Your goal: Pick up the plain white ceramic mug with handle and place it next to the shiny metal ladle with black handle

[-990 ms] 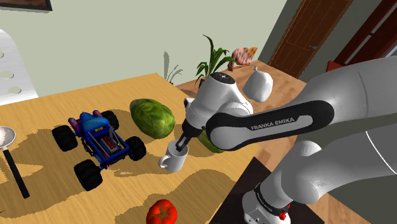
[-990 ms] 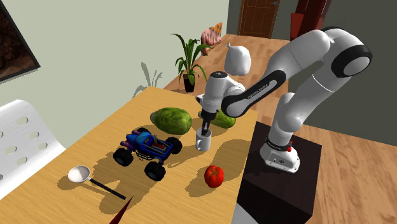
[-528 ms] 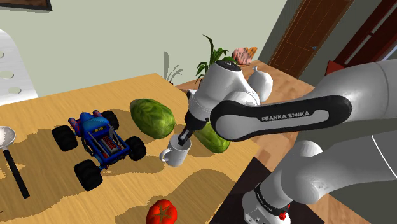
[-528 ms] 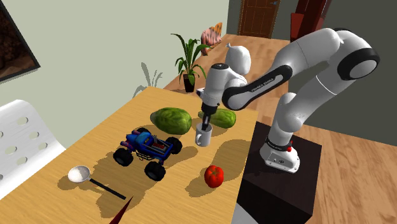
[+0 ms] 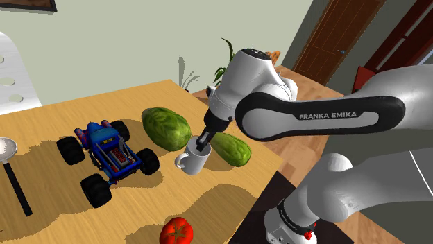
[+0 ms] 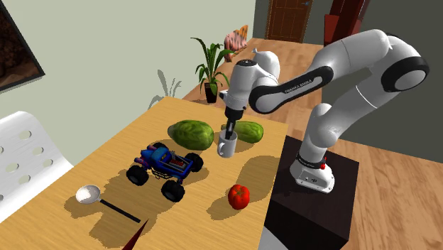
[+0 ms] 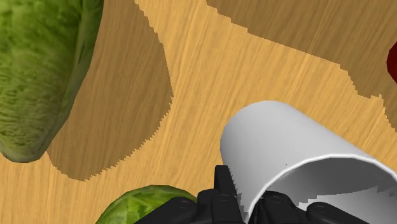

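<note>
The white mug (image 5: 193, 161) hangs a little above the wooden table (image 5: 62, 114), its handle pointing to the shoulder view's left. My black gripper (image 5: 202, 143) is shut on its rim, one finger inside and one outside. In the second exterior view the mug (image 6: 227, 146) hangs under the gripper (image 6: 229, 133), in front of two green melons. The wrist view has the mug (image 7: 286, 149) clasped in the gripper (image 7: 245, 198) over the wood. The ladle (image 5: 7, 150), a shiny bowl with a black handle, lies at the table's far end; in the second exterior view the ladle (image 6: 89, 194) is in front of the toy truck.
A blue toy monster truck (image 5: 107, 154) stands between mug and ladle. Two green melons (image 5: 166, 128) (image 5: 232, 147) lie close by the mug. A tomato (image 5: 175, 231) sits near the table's edge. A white chair (image 6: 25, 163) stands by the ladle's end, and a potted plant (image 6: 210, 67) stands behind the table.
The gripper has risen with the mug in it and shifted slightly toward the shoulder view's right. The mug is higher above the table than a second ago.
</note>
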